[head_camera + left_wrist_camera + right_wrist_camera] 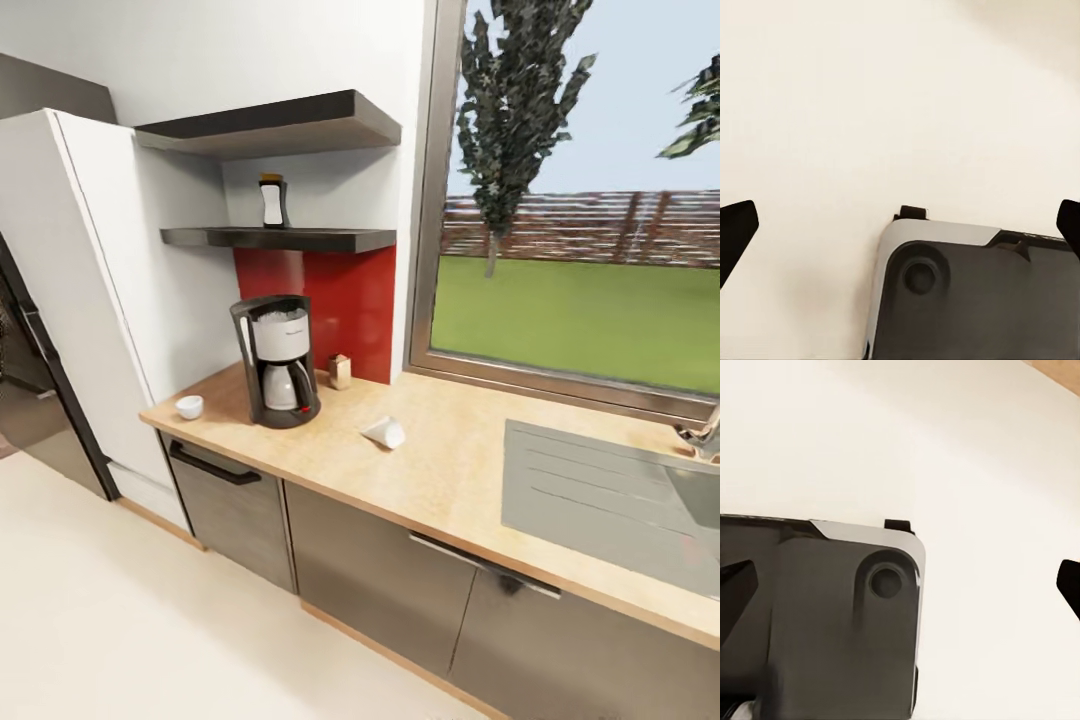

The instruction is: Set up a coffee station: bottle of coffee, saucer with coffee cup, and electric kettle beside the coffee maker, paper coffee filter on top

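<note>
Head view, L to R: white cup (189,406) at counter (450,470) left end, coffee maker (277,360) mid-left, bottle (273,201) upper left on black shelf (280,238), small brown box (340,372), tipped white filter (384,432), sink (610,505) lower right. Left gripper (900,229) and right gripper (904,585) spread wide, empty, above floor (870,97) and robot base (975,300).

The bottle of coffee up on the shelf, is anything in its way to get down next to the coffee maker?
Nothing visible blocks it. The bottle of coffee stands alone on the kitchen shelf, with open air below down to the countertop. Beside the coffee maker sit only a small brown container and a tipped white paper filter, with bare space between them.
</note>
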### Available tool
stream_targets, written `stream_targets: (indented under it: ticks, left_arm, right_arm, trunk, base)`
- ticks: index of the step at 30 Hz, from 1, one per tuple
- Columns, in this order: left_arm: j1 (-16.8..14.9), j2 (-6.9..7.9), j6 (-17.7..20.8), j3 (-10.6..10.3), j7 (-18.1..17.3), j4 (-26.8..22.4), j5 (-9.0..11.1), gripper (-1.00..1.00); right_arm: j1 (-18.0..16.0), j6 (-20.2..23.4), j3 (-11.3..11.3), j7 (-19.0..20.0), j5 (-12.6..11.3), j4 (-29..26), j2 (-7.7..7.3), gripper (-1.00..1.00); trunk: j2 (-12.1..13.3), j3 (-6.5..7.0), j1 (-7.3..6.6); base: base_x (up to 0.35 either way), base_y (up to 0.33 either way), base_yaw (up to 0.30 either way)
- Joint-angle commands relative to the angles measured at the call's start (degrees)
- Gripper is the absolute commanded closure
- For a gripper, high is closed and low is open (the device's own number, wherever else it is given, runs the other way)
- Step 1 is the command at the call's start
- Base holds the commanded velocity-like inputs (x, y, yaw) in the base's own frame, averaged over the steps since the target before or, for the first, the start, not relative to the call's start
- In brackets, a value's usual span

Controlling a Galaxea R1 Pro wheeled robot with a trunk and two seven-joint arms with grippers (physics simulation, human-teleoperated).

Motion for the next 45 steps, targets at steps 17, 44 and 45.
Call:
stream_targets:
  ticks: [17,44,45]
  left_arm:
    - [-0.05,1.39,-0.17,-0.05,-0.08,0.0,0.44,-1.0]
    - [-0.05,2.65,0.66,-0.38,0.38,6.47,-5.58,-1.0]
    - [-0.05,2.77,0.67,-0.38,0.42,6.61,-5.61,-1.0]
  right_arm:
    - [-0.02,-0.09,-0.4,0.0,-0.01,0.01,0.34,-1.0]
    - [-0.08,0.0,-0.1,0.47,-0.07,-4.48,1.64,-1.0]
    - [-0.08,0.01,-0.1,0.49,-0.05,-5.88,2.05,-1.0]
  trunk:
    - [-0.13,-0.13,0.03]
    - [-0.13,0.38,0.03]
    - [-0.13,0.38,0.03]
  base:
    - [0.078,0.296,-0.001]
    - [0.071,0.064,-0.106]
    - [0.0,0.0,-0.007]
